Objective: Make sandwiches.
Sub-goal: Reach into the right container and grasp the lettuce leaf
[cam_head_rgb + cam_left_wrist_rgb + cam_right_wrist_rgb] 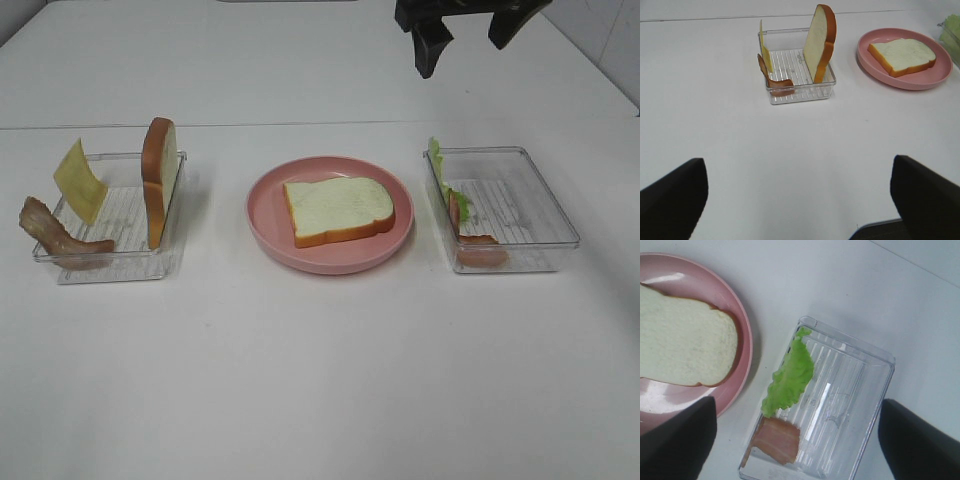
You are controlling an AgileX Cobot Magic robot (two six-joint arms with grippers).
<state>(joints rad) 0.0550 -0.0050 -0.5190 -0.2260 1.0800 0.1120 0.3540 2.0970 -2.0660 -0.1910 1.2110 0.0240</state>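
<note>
White bread slice [338, 210] on round pink plate [330, 262], ribbed clear tray [520, 212]

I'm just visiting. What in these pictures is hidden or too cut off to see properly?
- Exterior high view: the left tool is out of frame; the right tool is cut by the top edge.
- Left wrist view: the lettuce is cut by the picture's edge; the cheese is seen edge-on, its face hidden.
- Right wrist view: the plate and bread slice are cut by the picture's edge and the plate is partly covered by a dark finger.
</note>
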